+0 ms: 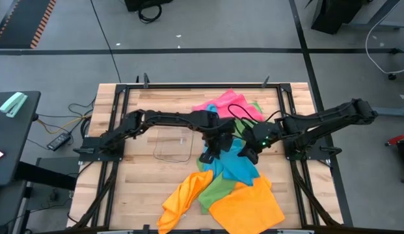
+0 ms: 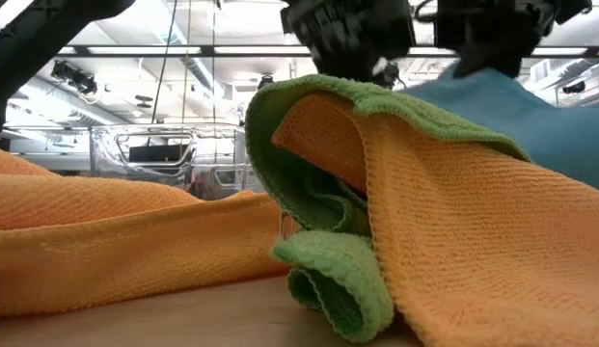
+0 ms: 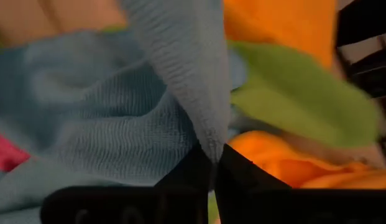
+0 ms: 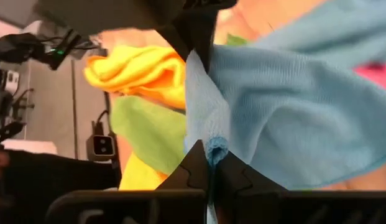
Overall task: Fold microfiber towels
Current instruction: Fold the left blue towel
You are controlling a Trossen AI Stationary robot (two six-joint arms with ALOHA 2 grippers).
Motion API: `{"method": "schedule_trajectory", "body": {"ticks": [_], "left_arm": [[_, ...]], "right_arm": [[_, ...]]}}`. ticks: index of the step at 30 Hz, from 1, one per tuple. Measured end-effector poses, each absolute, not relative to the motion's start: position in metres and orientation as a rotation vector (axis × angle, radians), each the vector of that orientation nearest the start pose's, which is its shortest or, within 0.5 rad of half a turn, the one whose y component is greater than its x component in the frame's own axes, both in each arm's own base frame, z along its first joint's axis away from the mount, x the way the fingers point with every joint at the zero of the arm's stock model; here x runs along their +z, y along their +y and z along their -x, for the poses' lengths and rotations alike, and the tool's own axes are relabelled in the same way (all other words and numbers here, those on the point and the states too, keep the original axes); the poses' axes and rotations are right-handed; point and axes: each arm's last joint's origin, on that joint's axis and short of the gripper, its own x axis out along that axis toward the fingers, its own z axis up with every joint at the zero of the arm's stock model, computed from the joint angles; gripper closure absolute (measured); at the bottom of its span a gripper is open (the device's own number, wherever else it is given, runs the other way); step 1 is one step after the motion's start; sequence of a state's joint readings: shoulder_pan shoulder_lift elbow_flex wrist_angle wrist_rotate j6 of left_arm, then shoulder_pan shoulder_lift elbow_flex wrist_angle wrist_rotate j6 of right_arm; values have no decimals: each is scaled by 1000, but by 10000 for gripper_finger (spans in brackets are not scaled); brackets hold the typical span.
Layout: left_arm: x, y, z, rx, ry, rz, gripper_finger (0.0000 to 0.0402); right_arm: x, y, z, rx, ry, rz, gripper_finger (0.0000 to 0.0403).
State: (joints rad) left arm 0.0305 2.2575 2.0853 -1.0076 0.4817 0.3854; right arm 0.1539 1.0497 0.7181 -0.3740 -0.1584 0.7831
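A sky-blue towel [image 1: 237, 164] lies on top of a heap of microfiber towels at the table's middle. My left gripper [image 1: 208, 155] and my right gripper [image 1: 252, 155] are each shut on it, a short way apart. A pink towel [image 1: 228, 104] lies crumpled behind them. A green towel [image 1: 218, 190] and two orange towels [image 1: 182, 198] [image 1: 248, 207] lie toward the near edge. In the low view, green [image 2: 328, 280] and orange [image 2: 473, 222] folds fill the foreground, and the blue towel [image 2: 555, 120] rises behind them. My left gripper pinches a bunched fold of the blue towel [image 3: 208, 140] between its two fingertips, slanting down from the table's left. The cloth runs on from the fingers as a narrow gathered band. My right gripper pinches a rolled bit of the blue towel's edge [image 4: 216, 148] between its fingertips, slanting down from the table's right. A strip of the towel [image 4: 202, 93] runs from there to my left gripper's fingers [image 4: 196, 37]. The rest spreads slack over the heap.
A small clear plastic tray [image 1: 172, 146] stands on the wood left of the heap, under my left arm. Bare tabletop [image 1: 136, 188] shows at the near left. The black frame rails [image 1: 117, 123] run along both sides of the table.
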Motion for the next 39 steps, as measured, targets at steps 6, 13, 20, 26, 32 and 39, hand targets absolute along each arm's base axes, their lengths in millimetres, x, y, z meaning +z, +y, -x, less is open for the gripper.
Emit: {"method": "schedule_trajectory", "body": {"ticks": [6, 13, 20, 26, 32, 39], "left_arm": [[259, -1, -461, -670, 1047, -18, 388], [267, -7, -456, -739, 1029, 72, 384], [277, -7, -450, -744, 1029, 84, 386], [278, -6, -448, -707, 1059, 117, 388], [275, -4, -446, -566, 1144, 88, 367], [275, -6, -445, -547, 1164, 102, 390]], "right_arm": [[269, 38, -215, 60, 748, -649, 394], [278, 35, -217, 68, 762, -597, 394], [261, 31, -224, 81, 815, -555, 394], [241, 32, -243, 107, 871, -496, 394], [220, 27, -256, 53, 943, -521, 394], [214, 12, -260, -30, 942, -543, 394]]}}
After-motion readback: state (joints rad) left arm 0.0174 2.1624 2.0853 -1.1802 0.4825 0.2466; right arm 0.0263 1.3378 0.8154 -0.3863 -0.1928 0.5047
